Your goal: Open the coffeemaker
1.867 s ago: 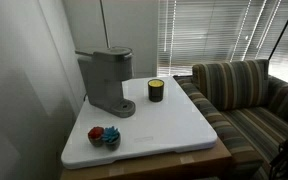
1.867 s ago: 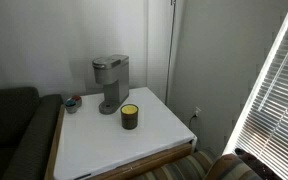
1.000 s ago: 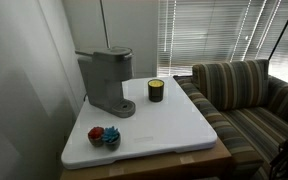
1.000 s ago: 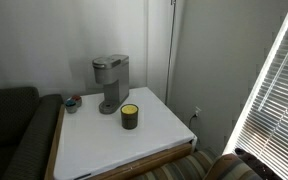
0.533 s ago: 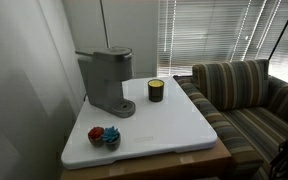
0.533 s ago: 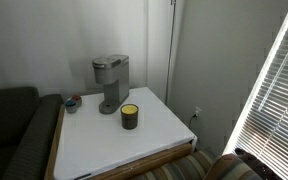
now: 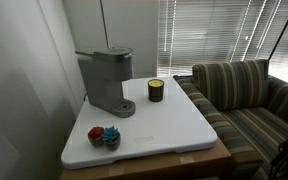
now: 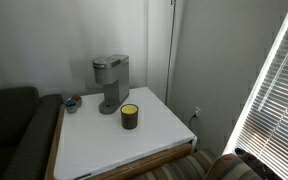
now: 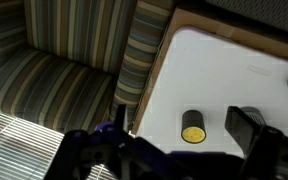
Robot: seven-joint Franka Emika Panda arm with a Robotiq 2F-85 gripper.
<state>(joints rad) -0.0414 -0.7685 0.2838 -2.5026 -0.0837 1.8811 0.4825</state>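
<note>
White tabletop [image 7: 174, 125] against a pale wall, window blinds behind. Coffeemaker [image 7: 107, 80] upright just beside candle jar [image 7: 156, 90], lid down. Gripper [image 9: 169, 162] blurred dark in wrist view, well apart from candle jar; spread open.

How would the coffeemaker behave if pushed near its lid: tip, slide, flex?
Probably rigid: the coffeemaker has a boxy grey body. It stands tall over a small round base, so a high push may tip it. The smooth white tabletop may let it slide.

Candle jar [image 7: 156, 90] on white tabletop [image 7: 174, 125]; striped sofa [image 7: 244, 95] alongside (blinds [image 7: 209, 35] behind).
</note>
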